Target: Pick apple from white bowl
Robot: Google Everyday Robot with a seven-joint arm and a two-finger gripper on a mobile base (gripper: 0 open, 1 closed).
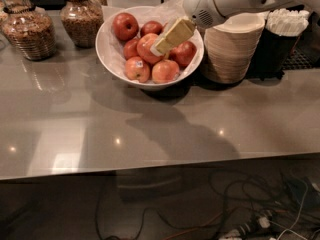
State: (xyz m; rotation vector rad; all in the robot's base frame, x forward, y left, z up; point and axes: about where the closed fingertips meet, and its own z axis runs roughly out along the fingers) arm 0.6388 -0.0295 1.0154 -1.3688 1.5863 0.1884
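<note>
The white bowl (106, 54) stands at the back of the grey counter, lined with white paper and holding several red apples. The apple (144, 48), the biggest one with lighter orange-red skin, lies in the middle of the pile. My gripper (162, 45) reaches in from the upper right over the bowl. Its beige tip sits at the apple's right side and covers part of it. Darker red apples (125, 26) lie around the apple, and a smaller pinkish apple (137, 69) lies at the front.
A stack of beige paper bowls (232, 51) stands just right of the white bowl, under my arm. A black holder with white items (286, 26) is further right. Two glass jars (31, 31) (82, 18) stand at the left. The counter's front edge (160, 166) runs below.
</note>
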